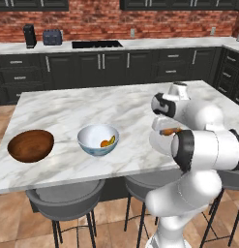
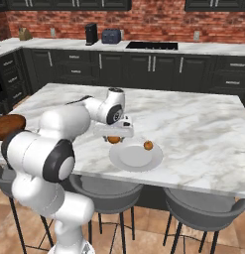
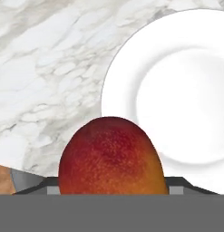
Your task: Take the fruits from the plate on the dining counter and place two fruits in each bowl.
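Red-orange oval fruit (image 3: pixel 112 156) pinched in gripper (image 2: pixel 114 139); smooth round plate (image 3: pixel 177 90) on veined marble counter (image 3: pixel 50 68).

The white grey-veined marble dining counter (image 1: pixel 67 109) looks polished; the round dark brown bowl (image 1: pixel 30 145) shows wood grain; the flat pale plate (image 3: pixel 186 104) is smooth, glossy.

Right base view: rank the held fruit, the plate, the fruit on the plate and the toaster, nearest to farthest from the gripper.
1. Held fruit, between the gripper's fingers.
2. Plate, just below and to the right.
3. Fruit on the plate, at the plate's far right rim.
4. Toaster, on the back counter by the brick wall.
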You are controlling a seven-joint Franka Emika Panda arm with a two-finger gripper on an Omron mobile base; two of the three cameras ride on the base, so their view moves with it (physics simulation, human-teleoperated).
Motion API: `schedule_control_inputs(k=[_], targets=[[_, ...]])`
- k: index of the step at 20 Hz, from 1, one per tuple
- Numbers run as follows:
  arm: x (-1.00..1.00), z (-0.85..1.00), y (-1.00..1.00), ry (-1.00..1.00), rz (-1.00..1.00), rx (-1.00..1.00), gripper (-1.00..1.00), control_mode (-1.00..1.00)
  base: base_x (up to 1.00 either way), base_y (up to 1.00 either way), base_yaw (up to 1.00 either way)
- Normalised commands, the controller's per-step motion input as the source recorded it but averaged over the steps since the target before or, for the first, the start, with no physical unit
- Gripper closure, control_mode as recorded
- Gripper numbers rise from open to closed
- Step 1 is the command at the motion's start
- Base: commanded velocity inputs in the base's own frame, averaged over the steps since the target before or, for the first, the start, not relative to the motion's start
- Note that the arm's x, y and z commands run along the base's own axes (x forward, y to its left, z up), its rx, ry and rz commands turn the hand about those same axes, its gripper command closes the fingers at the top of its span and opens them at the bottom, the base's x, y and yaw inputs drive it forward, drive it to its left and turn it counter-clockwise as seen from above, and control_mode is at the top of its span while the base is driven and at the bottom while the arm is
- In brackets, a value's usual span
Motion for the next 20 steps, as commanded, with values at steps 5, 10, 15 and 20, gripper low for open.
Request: schedule_control_inputs(k=[5, 10, 15, 20], targets=[[-1.0, 0.3, 0.44, 0.1, -0.03, 0.0, 1.0, -1.0, 0.0, 0.0, 0.0], [-1.0, 0.4, 0.34, -0.02, -0.11, 0.0, 1.0, -1.0, 0.0, 0.0, 0.0], [-0.82, 0.35, 0.53, -0.13, -0.06, -0.03, 1.0, -1.0, 0.0, 0.0, 0.0], [-0.53, 0.11, 0.1, -0.06, 0.0, -0.01, 1.0, -1.0, 0.0, 0.0, 0.0]])
